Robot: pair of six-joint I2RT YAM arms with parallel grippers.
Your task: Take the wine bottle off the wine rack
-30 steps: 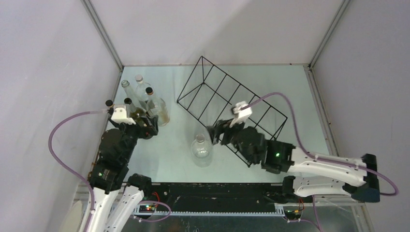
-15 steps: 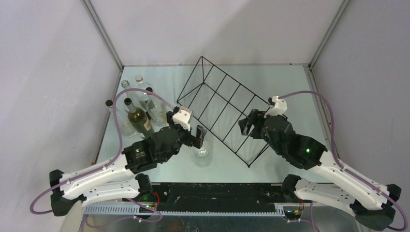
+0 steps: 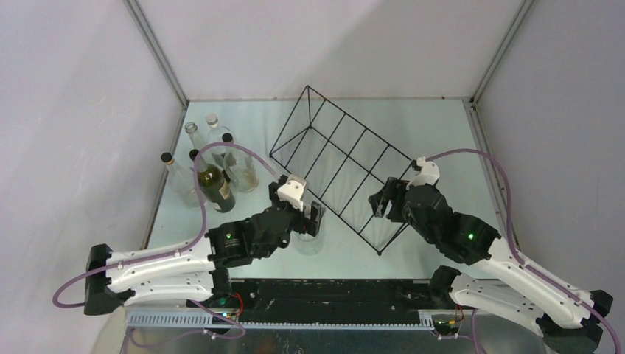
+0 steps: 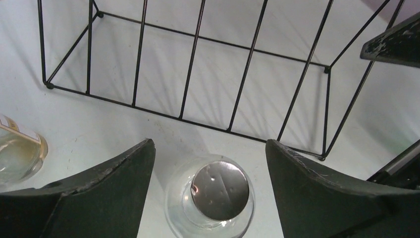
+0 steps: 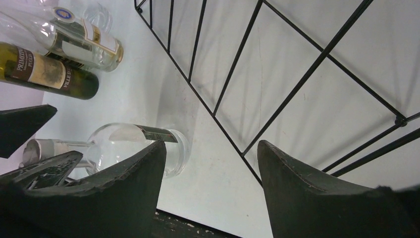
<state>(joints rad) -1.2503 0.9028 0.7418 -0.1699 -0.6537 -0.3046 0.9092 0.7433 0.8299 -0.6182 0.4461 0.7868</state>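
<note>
The wine rack (image 3: pixel 340 168) is a black wire frame lying aslant mid-table with nothing in its compartments; it also shows in the left wrist view (image 4: pixel 198 64) and the right wrist view (image 5: pixel 297 74). A clear wine bottle (image 3: pixel 309 234) with a silver cap (image 4: pixel 219 184) stands on the table just outside the rack's near side. My left gripper (image 3: pixel 312 219) is open above it, and the cap shows between the fingers (image 4: pixel 209 148), apart from both. My right gripper (image 3: pixel 380 199) is open and empty (image 5: pixel 211 146) over the rack's near right end. The bottle (image 5: pixel 124 146) lies to its left.
Several bottles stand in a group at the left (image 3: pixel 214 166), among them a dark green one (image 5: pixel 44 72) and a clear labelled one (image 5: pixel 74 42). Grey walls close in the table's left, back and right. The black base rail (image 3: pixel 324 291) runs along the near edge.
My left arm swung from the bottle group at the left to above the clear bottle. My right gripper drew back from that bottle to the rack's near right end.
</note>
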